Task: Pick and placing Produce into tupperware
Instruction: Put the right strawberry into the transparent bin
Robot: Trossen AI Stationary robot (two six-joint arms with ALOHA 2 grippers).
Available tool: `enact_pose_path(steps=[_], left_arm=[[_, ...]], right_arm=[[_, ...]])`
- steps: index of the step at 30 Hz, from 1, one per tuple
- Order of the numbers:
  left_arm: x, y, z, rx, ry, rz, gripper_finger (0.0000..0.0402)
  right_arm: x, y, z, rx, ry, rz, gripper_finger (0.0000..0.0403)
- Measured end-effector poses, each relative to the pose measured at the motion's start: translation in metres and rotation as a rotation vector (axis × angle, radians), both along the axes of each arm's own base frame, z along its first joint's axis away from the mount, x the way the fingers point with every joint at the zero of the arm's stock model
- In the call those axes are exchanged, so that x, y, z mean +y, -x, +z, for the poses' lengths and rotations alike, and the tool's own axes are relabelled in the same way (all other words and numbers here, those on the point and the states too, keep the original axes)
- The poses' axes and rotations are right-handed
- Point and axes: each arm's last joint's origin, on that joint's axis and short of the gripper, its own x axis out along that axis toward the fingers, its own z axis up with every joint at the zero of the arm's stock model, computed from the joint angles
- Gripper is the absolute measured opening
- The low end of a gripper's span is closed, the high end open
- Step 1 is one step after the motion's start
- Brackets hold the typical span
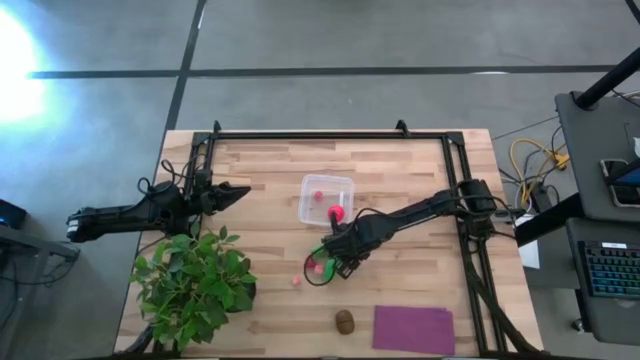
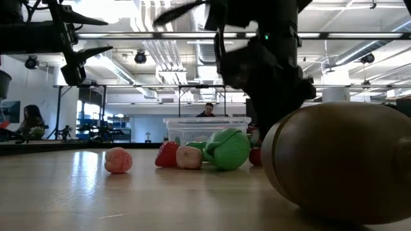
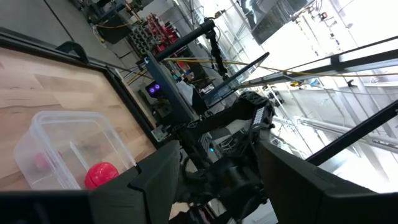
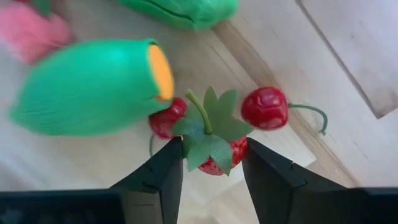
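Two jaws of the right gripper (image 4: 210, 163) clamp a small red toy strawberry (image 4: 219, 152), its leafy stem pointing toward the wrist, at bench centre, five o'clock of the clear plastic tupperware (image 1: 326, 198). Left gripper (image 1: 232, 194) waits at nine o'clock, jaws apart.

A leafy plant (image 1: 192, 277) sat at the table's (image 1: 270, 170) near left corner on my side. A purple mat (image 1: 413, 329) lay flat at the near right edge. Off the table to my right stood a desk with a keyboard (image 1: 612, 270), and yellow cables (image 1: 532, 158) lay coiled on the floor beside it. Across the room I saw a person (image 2: 207, 110) seated beyond the table, and another person (image 2: 29, 120) far off to one side.
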Motion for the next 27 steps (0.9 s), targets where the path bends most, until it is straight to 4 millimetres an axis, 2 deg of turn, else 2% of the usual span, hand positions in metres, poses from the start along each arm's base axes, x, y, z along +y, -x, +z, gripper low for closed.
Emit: enact_pose_path(steps=[3,8,10,13,20,24,27], left_arm=[[0.0,0.0,0.0,0.0,0.0,0.0,0.0201],[0.0,0.0,0.0,0.0,0.0,0.0,0.0201],[0.0,0.0,0.0,0.0,0.0,0.0,0.0201],[0.0,0.0,0.0,0.0,0.0,0.0,0.0201],[0.0,0.0,0.0,0.0,0.0,0.0,0.0201],[0.0,0.0,0.0,0.0,0.0,0.0,0.0201],[0.0,0.0,0.0,-0.002,0.0,0.0,0.0201]], right_arm=[[-0.001,0.0,0.018,-0.042,0.014,-0.007,0.0146],[-0.008,0.006,0.06,-0.108,0.113,-0.03,0.0148],[-0.015,0.005,0.077,-0.161,0.151,-0.051,0.0148],[-0.033,-0.001,0.092,-0.208,0.167,-0.073,0.0148],[-0.088,-0.014,0.086,-0.18,0.202,-0.082,0.0148],[-0.113,-0.015,0.087,-0.168,0.312,-0.082,0.0148],[-0.127,-0.015,0.083,-0.147,0.333,-0.06,0.0148]])
